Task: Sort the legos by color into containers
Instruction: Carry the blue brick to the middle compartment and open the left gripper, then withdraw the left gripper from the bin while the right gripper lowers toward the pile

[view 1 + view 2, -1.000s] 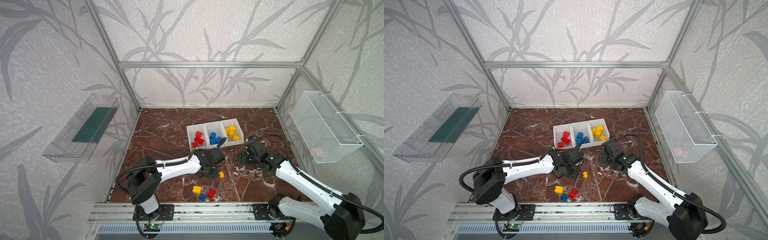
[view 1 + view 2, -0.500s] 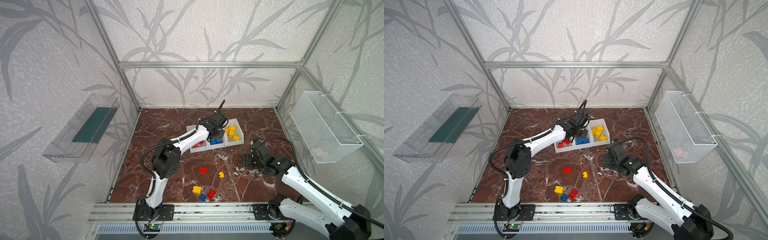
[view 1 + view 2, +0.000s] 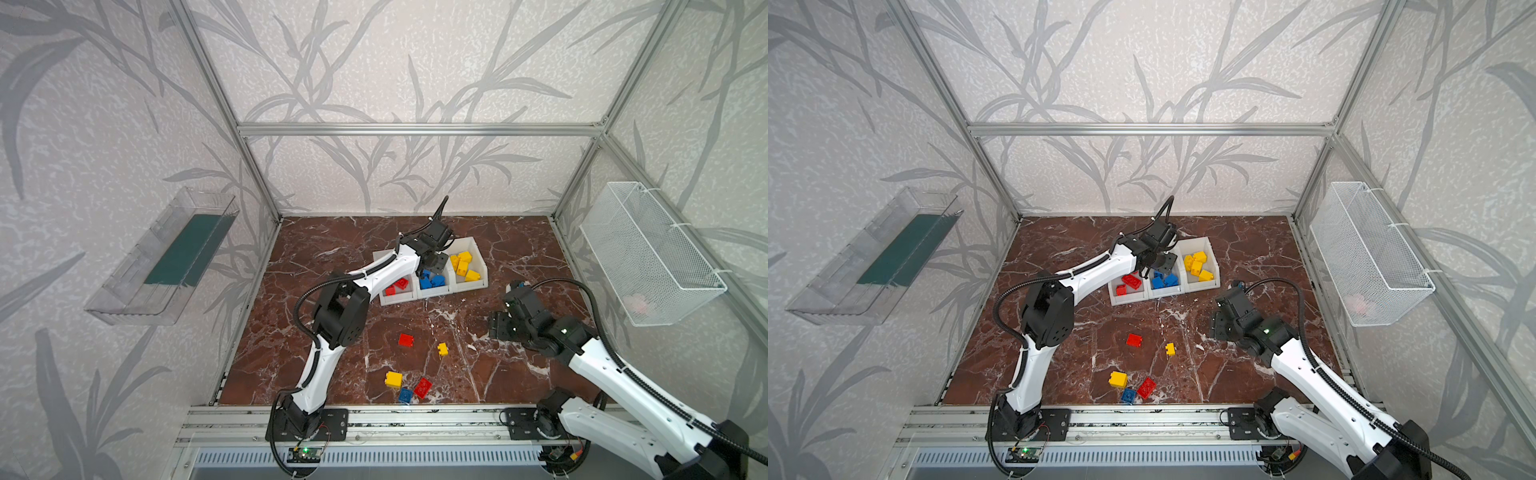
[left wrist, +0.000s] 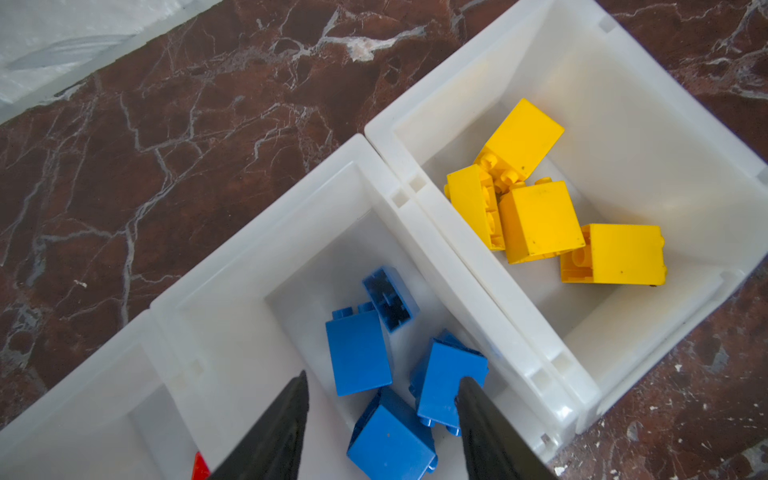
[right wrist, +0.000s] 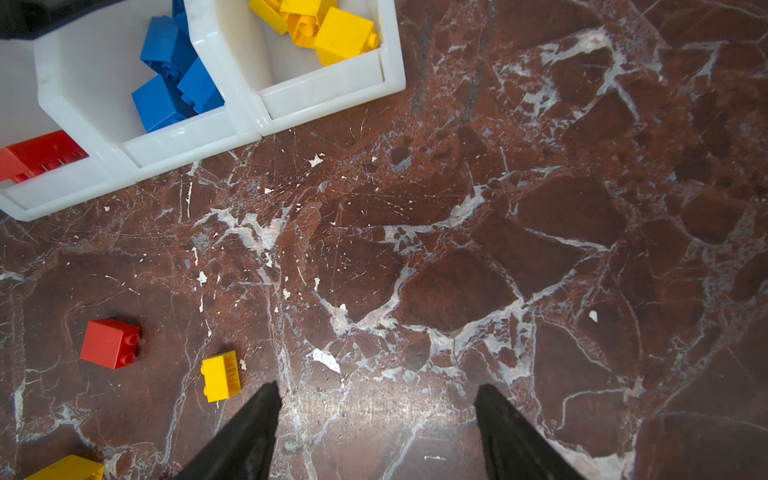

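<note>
Jaws apart on both arms: your left gripper (image 4: 382, 378) hangs over the middle compartment (image 4: 257, 232) of the white plastic three-bin tray (image 3: 471, 286) with nothing between its fingers. Your right gripper (image 5: 376, 388) hovers empty above the brown marble-patterned floor (image 5: 457, 291).

Nearest the aluminium front rail (image 3: 395, 415) lies a cluster of three: a large yellow plastic brick (image 3: 393, 379), a small blue plastic brick (image 3: 406, 395) and an oblong red plastic brick (image 3: 423, 387). The last two are touching or nearly so. Farther in, well apart from that cluster, sit a square red plastic brick (image 3: 406, 340) and a small yellow plastic brick (image 3: 443, 349). Beyond these comes the right gripper, then the tray, which holds red, blue and yellow bricks in separate compartments. Five bricks are not yet sorted.

The relation to watch is this. The small yellow plastic brick lies near the right gripper, on its left-arm side and slightly toward the rail, whereas the left gripper is far off at the tray. Your right arm is therefore the nearer one. The brick's longer side appears to run front-to-back, roughly in line with the fingers, so you would likely close across its short width — after shifting sideways and descending.
</note>
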